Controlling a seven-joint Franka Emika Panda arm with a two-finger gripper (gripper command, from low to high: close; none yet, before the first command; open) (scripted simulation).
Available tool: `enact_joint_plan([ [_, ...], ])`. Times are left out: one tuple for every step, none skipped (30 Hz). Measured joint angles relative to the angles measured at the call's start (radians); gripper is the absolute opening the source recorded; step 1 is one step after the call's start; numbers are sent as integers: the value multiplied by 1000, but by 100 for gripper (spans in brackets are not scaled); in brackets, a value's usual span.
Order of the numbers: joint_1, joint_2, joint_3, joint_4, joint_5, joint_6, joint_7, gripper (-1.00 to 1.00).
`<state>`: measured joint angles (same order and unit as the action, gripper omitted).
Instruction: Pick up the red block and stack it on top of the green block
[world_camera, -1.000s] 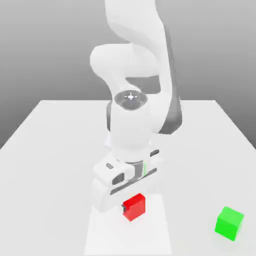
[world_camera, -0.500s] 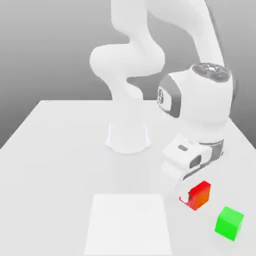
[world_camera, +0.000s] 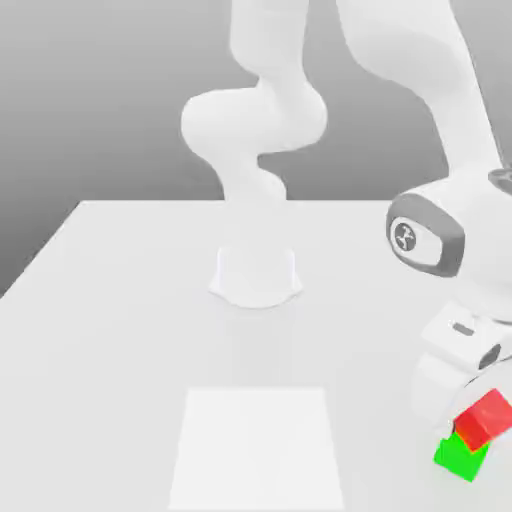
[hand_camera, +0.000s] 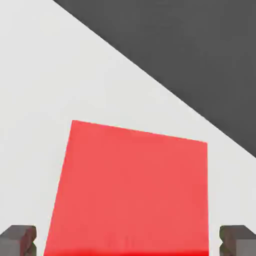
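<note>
The red block (world_camera: 488, 417) rests tilted on top of the green block (world_camera: 460, 458), near the table's front corner at the exterior view's right. My gripper (world_camera: 483, 420) hangs over the red block, its white hand just above and to the exterior view's left of the stack. In the hand view the red block (hand_camera: 132, 190) lies between my two grey fingertips (hand_camera: 17, 239), with a thin strip of table showing on each side of it. The gripper (hand_camera: 128, 242) is open. The red block covers part of the green block.
A white table (world_camera: 120, 330) carries a paler square patch (world_camera: 258, 445) at the front middle. The arm's round base (world_camera: 256, 275) stands at the back middle. The table's edge runs close to the stack, with dark floor (hand_camera: 200, 60) beyond it.
The arm swung from the pale patch to the exterior view's right, carrying the red block over to the green block. The jaws have parted from the red block.
</note>
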<state>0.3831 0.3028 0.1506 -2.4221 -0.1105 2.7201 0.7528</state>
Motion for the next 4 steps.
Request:
enact_joint_plan([
  [-4,-24,5,-1,10,-21,-7,100],
  [-7,-53,10,-2,22,-48,-16,100],
  [-9,-84,15,-4,35,-78,-25,100],
  [-11,-117,19,-6,48,-109,-35,100],
])
